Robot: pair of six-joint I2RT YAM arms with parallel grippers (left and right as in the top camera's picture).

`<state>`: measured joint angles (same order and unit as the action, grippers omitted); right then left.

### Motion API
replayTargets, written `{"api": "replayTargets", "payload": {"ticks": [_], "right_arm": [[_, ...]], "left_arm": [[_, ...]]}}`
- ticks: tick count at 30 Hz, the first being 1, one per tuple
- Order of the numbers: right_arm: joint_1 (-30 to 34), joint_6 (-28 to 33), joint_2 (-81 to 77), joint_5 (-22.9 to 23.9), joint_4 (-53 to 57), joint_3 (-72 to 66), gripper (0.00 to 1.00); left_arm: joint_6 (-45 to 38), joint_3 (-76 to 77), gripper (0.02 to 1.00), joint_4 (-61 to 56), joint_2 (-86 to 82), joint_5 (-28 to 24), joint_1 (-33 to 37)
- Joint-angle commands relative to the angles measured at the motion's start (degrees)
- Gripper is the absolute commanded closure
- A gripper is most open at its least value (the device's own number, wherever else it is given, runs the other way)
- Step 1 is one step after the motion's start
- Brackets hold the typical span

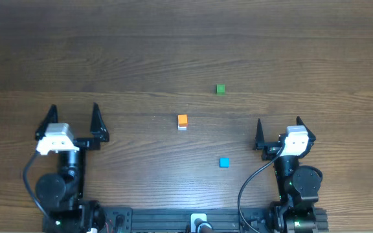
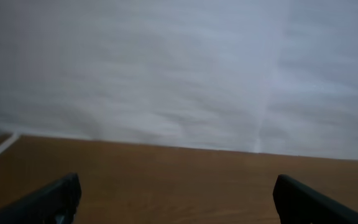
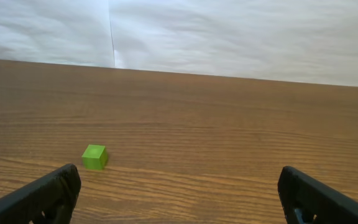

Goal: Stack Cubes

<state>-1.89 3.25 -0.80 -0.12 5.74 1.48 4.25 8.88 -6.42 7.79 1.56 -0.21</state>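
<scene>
- Brown wood-grain table [image 1: 173, 39] spans the whole top view. A white backdrop [image 2: 166, 62] stands behind its far edge in both wrist views.
- Orange cube [image 1: 182, 119]: just left of frame centre in the top view.
- White cube [image 1: 182, 127]: shows as a thin strip touching the orange cube's lower edge. From above I cannot tell whether the orange one sits on it or just beside it.
- Green cube [image 1: 221, 89]: up and to the right of the orange cube, well apart from it, on bare wood. The right wrist view has the same green cube [image 3: 94, 157] lying flat on the table, ahead of the fingers and apart from them.
- Blue cube [image 1: 224, 162]: lower right of centre, below the green cube and nearly in line with it, well apart from the orange cube.
- Right gripper [image 1: 278, 123]: lower right part of the frame, to the right of the blue cube, touching no cube. Jaws spread wide, empty. In its own wrist view the right gripper [image 3: 179, 186] shows bare table between its fingers.
- Left gripper [image 1: 74, 110]: lower left part of the frame, well apart from every cube. Jaws spread wide, empty. In its wrist view the left gripper [image 2: 176, 193] has bare wood in the gap.
- Black base rail [image 1: 173, 217] runs along the bottom edge between the two arms.
- Black cable [image 1: 28, 181] loops beside the left arm.
</scene>
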Motion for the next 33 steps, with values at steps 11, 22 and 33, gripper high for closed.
{"api": "replayTargets", "payload": {"ticks": [11, 22, 33], "right_arm": [[0.4, 0.0, 0.5, -0.5, -0.2, -0.5, 0.007], [0.4, 0.0, 0.5, -0.5, -0.2, -0.5, 0.007], [0.4, 0.1, 0.5, -0.5, -0.2, -0.5, 0.009]], "left_arm": [[-4.3, -8.6, 0.018, 0.3, -7.1, -3.8, 0.9], [-3.8, -8.6, 0.018, 10.7, -7.1, -5.0, 0.9], [-3.8, -8.5, 0.018, 10.6, -7.0, -5.2, 0.8]]}}
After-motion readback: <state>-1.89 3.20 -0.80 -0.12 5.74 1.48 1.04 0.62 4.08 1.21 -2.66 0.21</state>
